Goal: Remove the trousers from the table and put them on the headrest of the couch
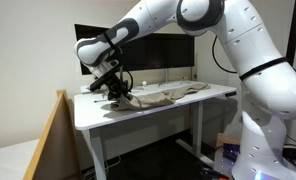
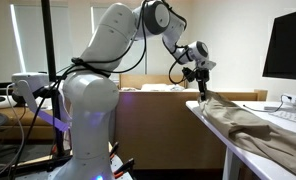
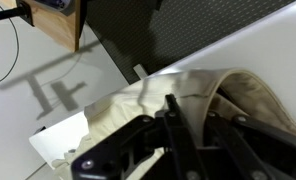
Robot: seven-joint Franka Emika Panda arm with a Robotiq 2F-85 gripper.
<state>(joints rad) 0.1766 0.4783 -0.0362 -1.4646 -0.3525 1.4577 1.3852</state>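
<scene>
- The gripper (image 1: 116,90) is at the end of the trousers (image 1: 168,97) closest to the couch. That makes sense to me, since that end has the shortest trip off the table (image 1: 158,118).
- The trousers are lying rumpled along the desk top, running out toward 3 o'clock from the gripper in an exterior view. None of the cloth is on the couch yet.
- Jaws: honestly can't tell. In the wrist view the dark fingers (image 3: 171,108) are poking into a bunched-up fold of cloth, but it isn't showing whether they're pinching it or just straddling it.
- The headrest of the couch (image 1: 50,140) is sitting at about 8 o'clock from the gripper, near the table's end, with the whitish cushion (image 1: 8,160) joining it lower down.
- My guess is this is the start of the lift, so the task is barely getting going.
- The next move is probably calling for a taller lift so the long trailing cloth clears the desk edge, then a swing toward 8 o'clock.
- What I'm worrying about is a shallow pinch letting the cloth slip, or the tail dragging near the monitors (image 1: 148,50) at 1 o'clock.
</scene>
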